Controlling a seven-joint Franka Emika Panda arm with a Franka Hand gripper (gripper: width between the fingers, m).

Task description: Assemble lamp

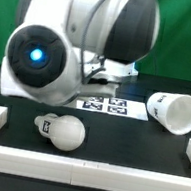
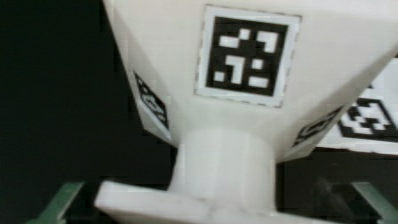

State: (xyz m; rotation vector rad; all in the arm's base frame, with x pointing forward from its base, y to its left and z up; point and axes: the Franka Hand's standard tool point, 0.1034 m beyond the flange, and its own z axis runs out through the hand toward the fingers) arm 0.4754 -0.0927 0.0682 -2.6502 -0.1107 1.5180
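At the lower left of the exterior view, the round bulb lies on the black table. Mid-frame, the marker board lies flat under the big white arm. At the right, the shade rests on its side, well apart from the bulb. In the wrist view the tagged base fills the frame, its narrow neck between the fingers of the spread pincer.
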